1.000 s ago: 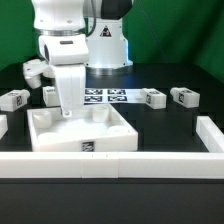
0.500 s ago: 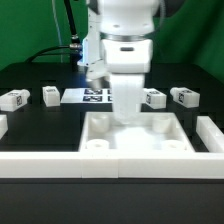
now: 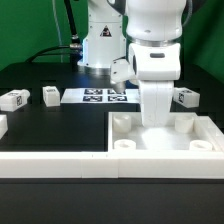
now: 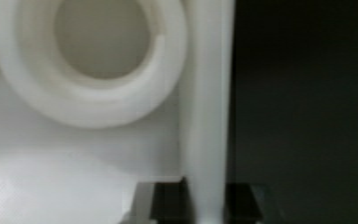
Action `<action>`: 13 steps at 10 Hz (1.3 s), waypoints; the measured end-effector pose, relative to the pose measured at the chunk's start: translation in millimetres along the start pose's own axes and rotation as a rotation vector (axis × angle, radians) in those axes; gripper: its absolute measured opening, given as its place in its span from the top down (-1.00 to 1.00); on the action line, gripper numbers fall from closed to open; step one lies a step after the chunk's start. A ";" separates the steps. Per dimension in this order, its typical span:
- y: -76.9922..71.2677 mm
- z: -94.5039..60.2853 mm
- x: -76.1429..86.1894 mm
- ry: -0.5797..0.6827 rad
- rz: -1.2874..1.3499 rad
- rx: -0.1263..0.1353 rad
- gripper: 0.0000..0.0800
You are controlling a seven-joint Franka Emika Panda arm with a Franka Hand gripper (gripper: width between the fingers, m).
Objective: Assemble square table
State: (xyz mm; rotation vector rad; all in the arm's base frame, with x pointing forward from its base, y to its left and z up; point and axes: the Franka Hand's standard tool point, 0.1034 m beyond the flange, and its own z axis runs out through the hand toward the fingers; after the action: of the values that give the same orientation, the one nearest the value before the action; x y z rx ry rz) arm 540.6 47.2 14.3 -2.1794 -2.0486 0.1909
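We have the gripper (image 3: 160, 122) down on the square tabletop (image 3: 128, 136), which sits at the exterior view's right, right up against the border wall (image 3: 55, 166) in front. The jaws are nearly closed, pinching the tabletop's thin raised rim (image 4: 211, 100). Only the wrist view shows this: a dark fingertip (image 4: 153, 203) on each side of the rim, with a round leg socket (image 4: 78, 50) just beside it. In the exterior view the arm's own bulk hides the grip. Around it are the outer leg (image 3: 12, 99) and inner leg (image 3: 50, 95), loose at the exterior view's left, the marker board (image 3: 100, 96) in the middle, and the right-hand leg (image 3: 187, 97) just behind the tabletop's far edge. The wrist view is blurred, so we'd say both pads probably touch.
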 end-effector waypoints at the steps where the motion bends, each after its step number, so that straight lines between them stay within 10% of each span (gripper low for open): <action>1: 0.0 0.3 0.6 0.000 0.000 0.000 0.82; 5: -0.5 0.7 0.4 -0.001 0.000 0.002 0.82; 10: -0.4 0.8 0.0 -0.001 0.001 0.002 -0.53; 13: -0.4 0.8 -0.2 -0.001 0.001 0.002 -0.62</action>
State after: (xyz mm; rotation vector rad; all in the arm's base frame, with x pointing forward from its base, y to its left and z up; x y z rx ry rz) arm 540.1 47.1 13.7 -2.1802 -2.0469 0.1937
